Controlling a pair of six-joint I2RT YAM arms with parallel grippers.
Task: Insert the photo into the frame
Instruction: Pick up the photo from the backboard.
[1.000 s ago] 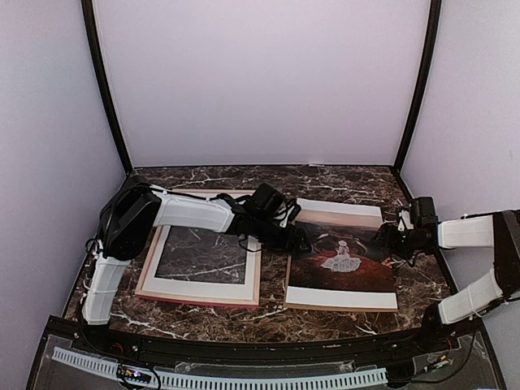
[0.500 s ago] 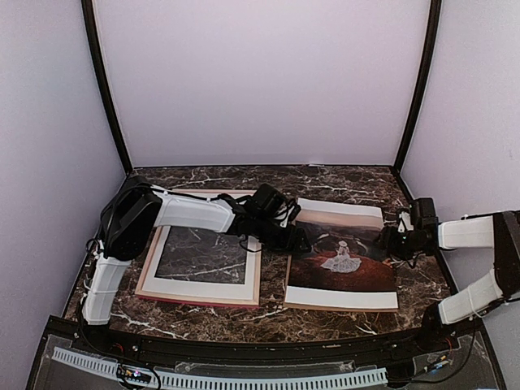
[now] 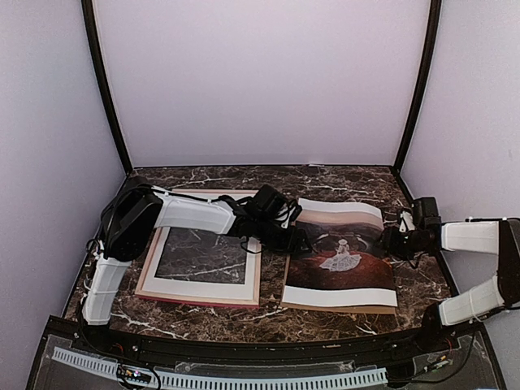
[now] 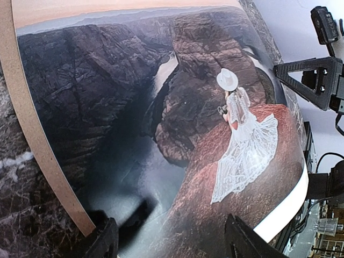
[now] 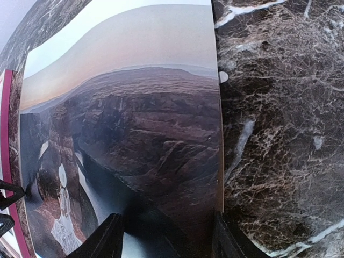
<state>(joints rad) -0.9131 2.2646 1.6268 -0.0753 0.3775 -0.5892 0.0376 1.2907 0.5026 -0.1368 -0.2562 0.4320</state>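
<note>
Plainly the step in hand is picking up the photo (image 3: pixel 341 262), which lies face up on the worktop (image 3: pixel 349 183) just right of the frame (image 3: pixel 199 300), atop a tan board (image 4: pixel 32 150) and not yet inside the moulding. The left fingers (image 4: pixel 105 243) are spread wide over its left margin and grip nothing; the right fingers (image 5: pixel 112 239) are likewise parted, one over the print and one over bare marble, straddling its right edge. Next, I judge, each pair must pinch its edge without creasing, then carry the sheet left and lower it squarely into the frame. That calls for even tension, since the print looks thin, glossy and limp, already bowing a little between the arms. The frame is a slim pink wooden rectangle holding a white mat (image 3: pixel 203 286) with a cut-out window. The worktop is dark veined marble, probably slick, so an edge may skid rather than lift.
</note>
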